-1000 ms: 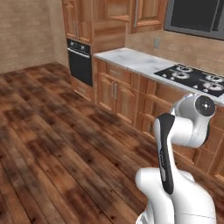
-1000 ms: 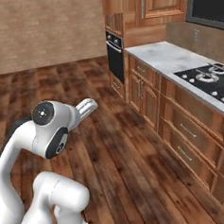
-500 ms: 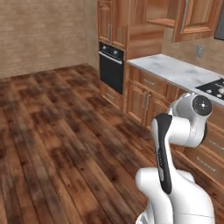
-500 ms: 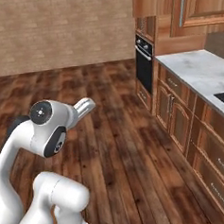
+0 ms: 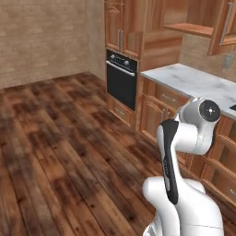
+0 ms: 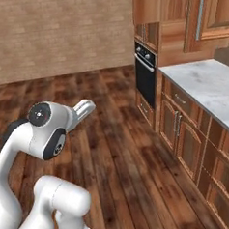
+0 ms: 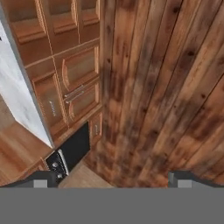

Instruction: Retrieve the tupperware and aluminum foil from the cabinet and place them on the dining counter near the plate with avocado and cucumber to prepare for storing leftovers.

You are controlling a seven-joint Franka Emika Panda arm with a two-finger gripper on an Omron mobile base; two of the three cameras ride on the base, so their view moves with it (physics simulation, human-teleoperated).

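The cabinet point(image 5: 191, 28) is taken to be the open shelf high above the worktop point(image 5: 193, 80), right of the oven point(image 5: 121, 78). What it holds cannot be made out, so the tupperware and foil are only presumed inside. The gripper point(image 7: 114, 180) is spread wide and grasps nothing. The base should be squared up close to the worktop before the arm is raised.

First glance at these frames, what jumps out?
The folded white arm fills the foreground over a wide stretch of dark plank floor. Behind it, a black wall oven sits in brown wood cabinets, left of a white marble worktop. In the hand view the gripper hangs over the floor, jaws wide apart and holding nothing.
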